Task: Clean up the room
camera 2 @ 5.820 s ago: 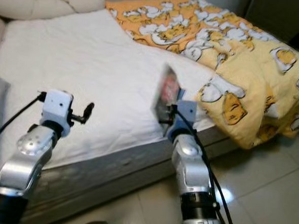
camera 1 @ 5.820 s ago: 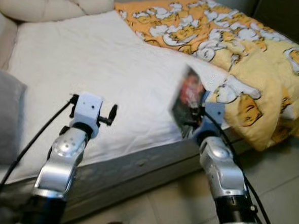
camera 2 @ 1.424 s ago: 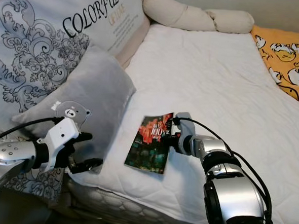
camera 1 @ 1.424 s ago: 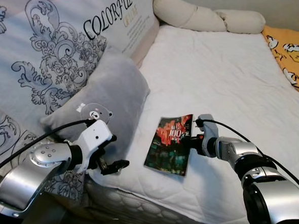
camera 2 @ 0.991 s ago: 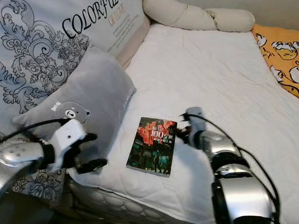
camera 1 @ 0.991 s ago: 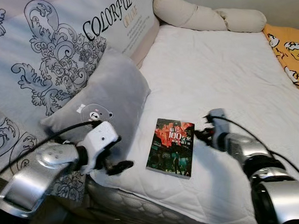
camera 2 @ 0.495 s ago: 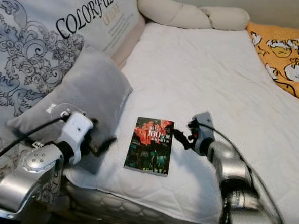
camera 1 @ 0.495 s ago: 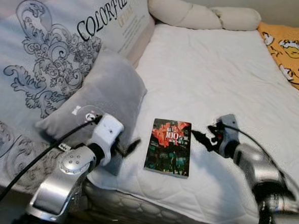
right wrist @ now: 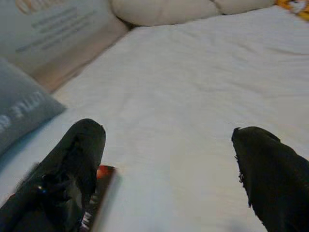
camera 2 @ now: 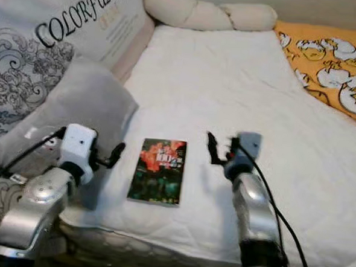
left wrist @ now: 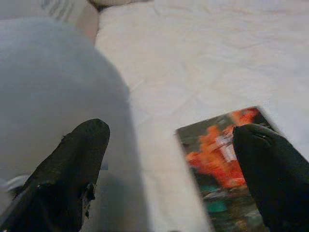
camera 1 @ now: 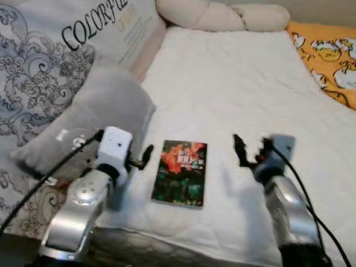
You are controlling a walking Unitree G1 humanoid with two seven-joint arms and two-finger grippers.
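I've got the dark paperback book with the red cover point(camera 1: 180, 172) lying flat on the white quilted mattress point(camera 1: 229, 82), right gripper point(camera 1: 247, 151) and left gripper point(camera 1: 147, 156) either side of the book, both spread and empty, so that bit looks done and the rest of the room's still to go.

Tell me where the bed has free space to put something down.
Free: the white mattress between the cream bolster and the dark red-covered book. Crowded: the grey pillow side and the yellow quilt edge.
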